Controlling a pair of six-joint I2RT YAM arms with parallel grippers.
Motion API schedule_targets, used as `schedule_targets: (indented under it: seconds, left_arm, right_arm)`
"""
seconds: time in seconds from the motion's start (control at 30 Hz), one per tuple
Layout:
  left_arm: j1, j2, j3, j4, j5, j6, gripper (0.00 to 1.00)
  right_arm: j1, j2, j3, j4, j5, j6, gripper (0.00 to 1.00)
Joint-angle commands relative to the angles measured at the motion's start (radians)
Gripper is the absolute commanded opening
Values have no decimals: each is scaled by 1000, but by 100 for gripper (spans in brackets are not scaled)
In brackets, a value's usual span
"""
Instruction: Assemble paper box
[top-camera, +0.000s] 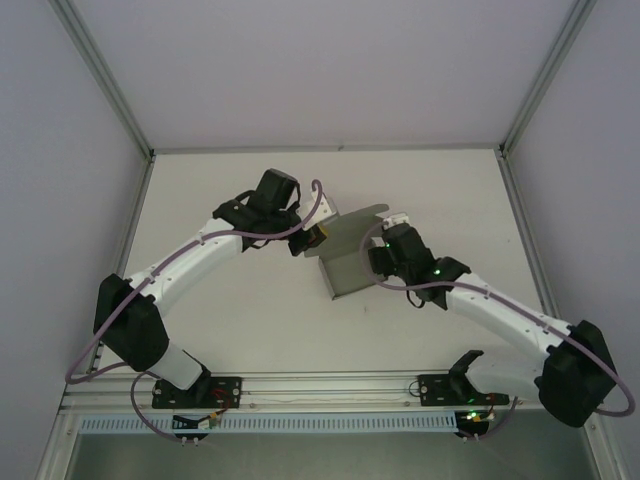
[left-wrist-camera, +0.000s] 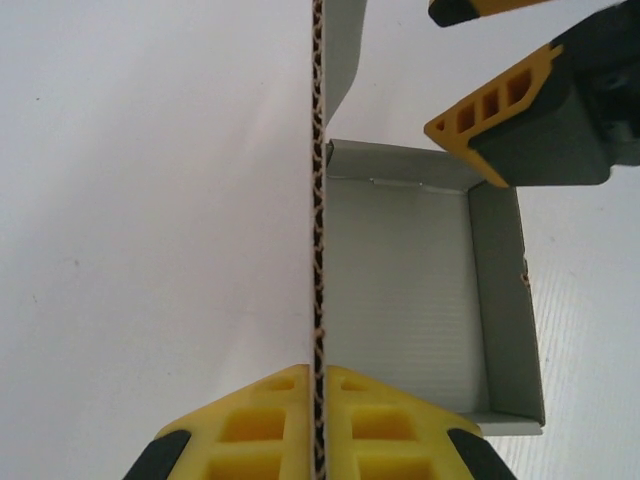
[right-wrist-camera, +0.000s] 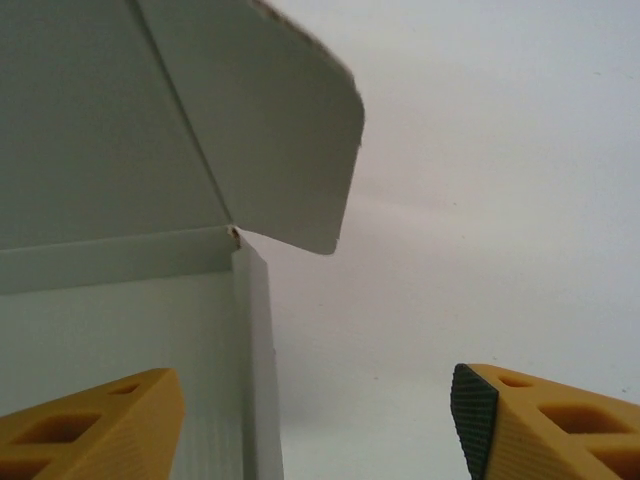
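1. Paper box (top-camera: 348, 258), plain grey card, sits half-formed near the middle of the white table (top-camera: 240, 320), between the two grippers; its floor and low walls are folded up, and a panel with a rounded flap stands raised above one end.
2. Left arm bends out at the elbow by the table's left edge and reaches inward toward the centre; the left gripper (left-wrist-camera: 318, 378) is clamped on an upright card panel of the box, whose corrugated edge is pinched between both yellow fingers.
3. Right arm folds at its elbow near the right edge, forearm angled in toward the box; the right gripper (right-wrist-camera: 318, 385) has its jaws parted, straddling a side wall, one finger over the box floor and the other outside; whether either finger touches the wall cannot be told.
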Motion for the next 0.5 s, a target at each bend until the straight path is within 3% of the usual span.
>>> schedule_targets:
  seconds: [0.0, 0.2, 0.33, 0.4, 0.47]
  left_arm:
    - [8, 4, 33, -29, 24, 29, 0]
    - [7, 5, 35, -44, 21, 47, 0]
    - [8, 41, 54, -165, 63, 183, 0]
    - [9, 74, 71, -204, 59, 218, 0]
    - [9, 102, 68, -204, 53, 270, 0]
  right_arm:
    - [-12, -26, -24, -16, -59, 14, 72]
    - [-16, -22, -27, -43, -111, 13, 74]
    - [-17, -76, -40, -53, -98, 13, 88]
    - [-24, -136, -59, -53, -99, 10, 100]
    - [-34, -204, -90, -30, -99, 12, 100]
